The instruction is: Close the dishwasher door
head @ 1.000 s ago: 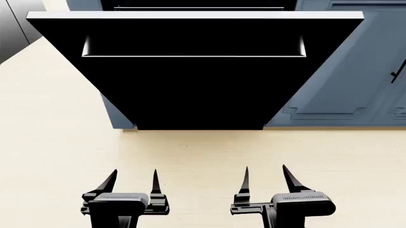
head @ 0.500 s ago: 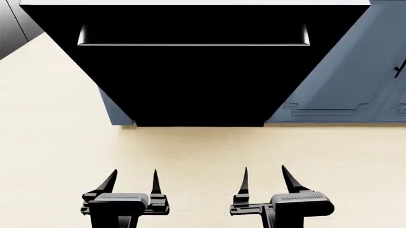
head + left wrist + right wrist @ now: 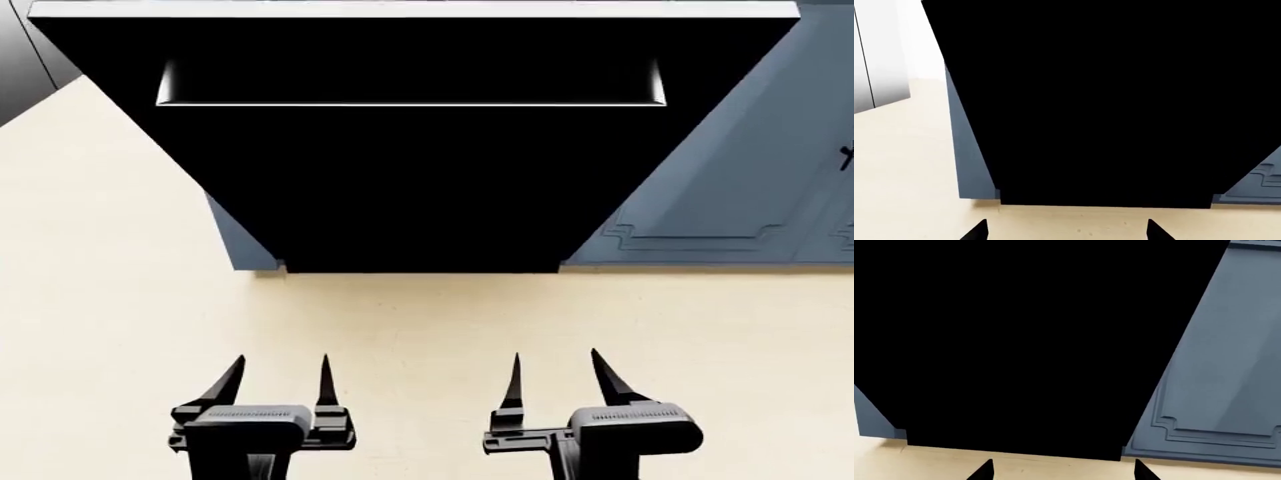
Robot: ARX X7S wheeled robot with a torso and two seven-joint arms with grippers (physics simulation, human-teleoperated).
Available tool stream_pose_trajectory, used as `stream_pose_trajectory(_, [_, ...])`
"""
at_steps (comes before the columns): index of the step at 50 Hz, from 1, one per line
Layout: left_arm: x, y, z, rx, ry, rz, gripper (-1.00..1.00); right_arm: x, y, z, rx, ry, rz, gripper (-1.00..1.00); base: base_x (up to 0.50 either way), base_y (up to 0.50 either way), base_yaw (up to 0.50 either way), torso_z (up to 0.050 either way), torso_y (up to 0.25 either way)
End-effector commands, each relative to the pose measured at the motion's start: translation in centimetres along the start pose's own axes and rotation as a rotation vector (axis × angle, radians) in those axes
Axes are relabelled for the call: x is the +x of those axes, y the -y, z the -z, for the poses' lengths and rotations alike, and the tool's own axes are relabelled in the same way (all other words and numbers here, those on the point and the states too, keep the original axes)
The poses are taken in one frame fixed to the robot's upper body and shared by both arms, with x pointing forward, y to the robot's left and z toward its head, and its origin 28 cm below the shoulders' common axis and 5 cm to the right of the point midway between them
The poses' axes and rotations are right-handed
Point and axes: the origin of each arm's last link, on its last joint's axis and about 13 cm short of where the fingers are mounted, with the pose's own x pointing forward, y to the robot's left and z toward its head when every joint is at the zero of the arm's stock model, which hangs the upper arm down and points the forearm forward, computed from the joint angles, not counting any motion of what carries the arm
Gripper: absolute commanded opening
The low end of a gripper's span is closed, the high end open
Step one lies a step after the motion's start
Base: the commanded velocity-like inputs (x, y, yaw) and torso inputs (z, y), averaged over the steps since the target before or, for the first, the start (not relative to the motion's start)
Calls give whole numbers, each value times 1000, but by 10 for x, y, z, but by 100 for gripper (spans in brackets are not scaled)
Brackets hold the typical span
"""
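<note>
In the head view, the dishwasher door [image 3: 414, 190] is seen hanging open, leaning out toward the robot from its hinge at the floor [image 3: 427, 330]. Its silvery top edge [image 3: 414, 9] runs along the upper border of the picture, and a long silver bar handle [image 3: 411, 102] is set across the glossy black panel just below that edge. The lower edge of the door meets the pale floor between blue-grey cabinet fronts; a moulded cabinet door [image 3: 721, 170] is seen to the right of it, and a narrow strip of cabinet side [image 3: 238, 245] to the left. A dark glossy tall panel [image 3: 24, 55] is seen at the upper left corner. The left gripper [image 3: 278, 385] and the right gripper [image 3: 554, 382] are held low over the floor, well apart from the door, each with its fingers spread and nothing between them.

In the left wrist view, most of the picture is filled by the black door [image 3: 1101, 105], with its lower edge met by the floor [image 3: 907, 165]. The blue-grey cabinet side [image 3: 967, 150] is seen beside the door, and a grey tall panel [image 3: 877, 55] stands farther off. Only the two fingertips [image 3: 977, 232] are shown, set wide apart.

In the right wrist view, the door [image 3: 1021, 340] again fills the picture, with the moulded cabinet door [image 3: 1221, 365] beside it. Two fingertips [image 3: 982, 471] are seen apart, touching nothing.
</note>
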Motion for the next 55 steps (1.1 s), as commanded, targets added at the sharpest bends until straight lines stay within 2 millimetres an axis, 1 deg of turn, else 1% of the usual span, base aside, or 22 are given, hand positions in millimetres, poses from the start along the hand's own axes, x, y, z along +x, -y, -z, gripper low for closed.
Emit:
stream_pose_trajectory(1, [1,0,-1,-4,5,-5,100,0,1,-2,16,-3,-3,100,367,67,0,0,0])
stream_pose_trajectory(47, [-2,-1,-2,-5,13,-13,100,0,1,-2,15,4,9,100,373,66,0,0,0])
stream_pose_trajectory(55, [-1,-1,-1,-5,13,-13,100,-1,1,-2,27,6,16,100,40,8,0,0,0])
